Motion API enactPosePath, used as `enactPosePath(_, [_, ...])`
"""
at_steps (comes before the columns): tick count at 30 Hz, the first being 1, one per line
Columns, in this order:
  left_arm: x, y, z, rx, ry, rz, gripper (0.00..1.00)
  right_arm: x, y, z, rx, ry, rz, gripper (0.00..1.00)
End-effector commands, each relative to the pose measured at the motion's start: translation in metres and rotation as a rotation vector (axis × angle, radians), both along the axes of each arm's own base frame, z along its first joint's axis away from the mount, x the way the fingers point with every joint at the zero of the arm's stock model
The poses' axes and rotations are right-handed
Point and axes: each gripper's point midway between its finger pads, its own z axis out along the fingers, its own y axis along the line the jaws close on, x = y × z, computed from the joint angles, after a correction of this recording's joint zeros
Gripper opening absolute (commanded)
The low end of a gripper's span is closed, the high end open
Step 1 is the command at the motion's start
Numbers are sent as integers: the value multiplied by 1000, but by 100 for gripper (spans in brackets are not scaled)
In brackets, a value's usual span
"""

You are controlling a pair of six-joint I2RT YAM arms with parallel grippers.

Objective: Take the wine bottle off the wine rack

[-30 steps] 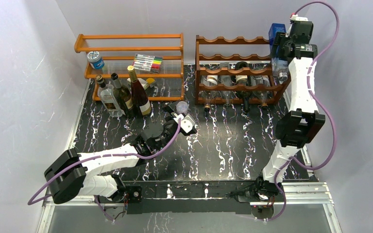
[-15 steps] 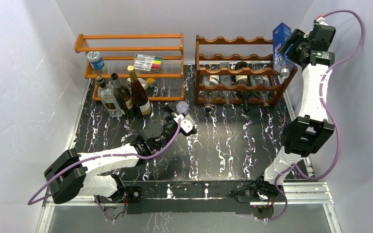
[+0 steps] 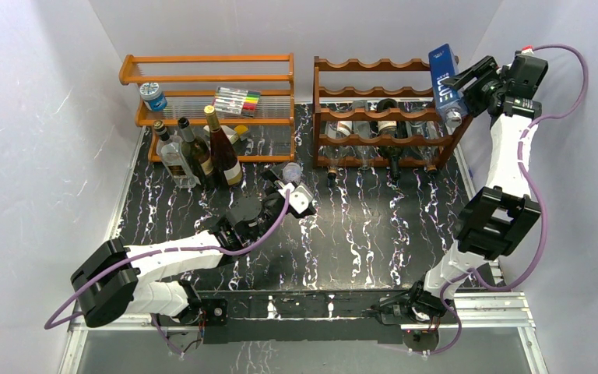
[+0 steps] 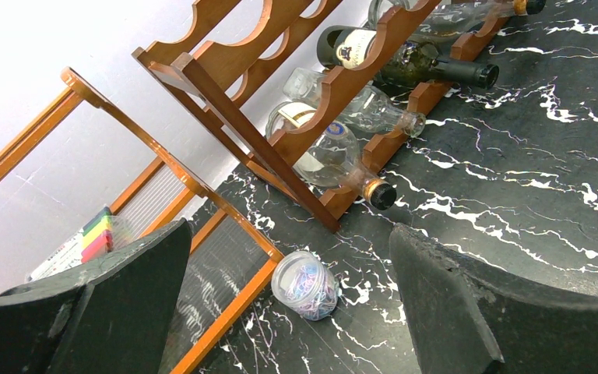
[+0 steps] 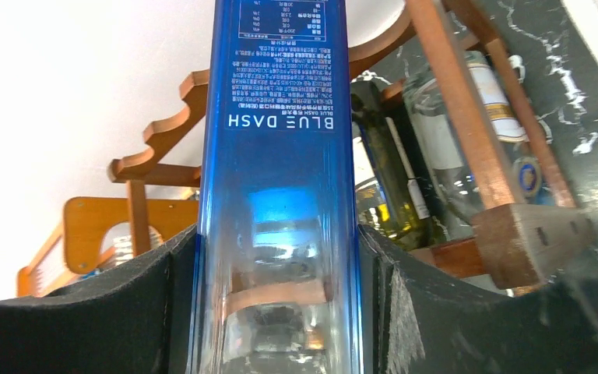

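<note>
Right jaws are clenched on the wine bottle, which has been swung outward above the wine rack at upper right; removal is judged nearly done. Left jaws are seen released.

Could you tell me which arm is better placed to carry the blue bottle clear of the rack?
Right. The right fingers are shut on the blue bottle beside the rack's top right end. The left fingers are open and empty, high over the table, apart from the rack.
</note>
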Motion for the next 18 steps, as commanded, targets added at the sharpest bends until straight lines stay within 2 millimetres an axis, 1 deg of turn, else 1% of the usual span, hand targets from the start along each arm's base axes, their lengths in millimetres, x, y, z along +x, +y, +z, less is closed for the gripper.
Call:
enactPosePath(1, [-2, -2, 18, -51, -18, -14, 98, -27, 29, 164, -32, -505, 94, 0])
enactPosePath(6, [-1, -4, 17, -52, -7, -15, 98, -35, 44, 168, 17, -522, 159, 0])
enactPosePath(9, [-1, -5, 15, -51, -2, -16, 98, -43, 57, 170, 15, -522, 204, 0])
enactPosePath(13, [2, -4, 13, -48, 8, -3, 98, -54, 81, 168, 21, -499, 273, 0])
enactPosePath(16, [7, -3, 11, -50, 19, 13, 98, -61, 106, 158, 33, -461, 345, 0])
enactPosePath(18, [9, -2, 9, -51, 27, 21, 98, -67, 133, 149, 27, -431, 417, 0])
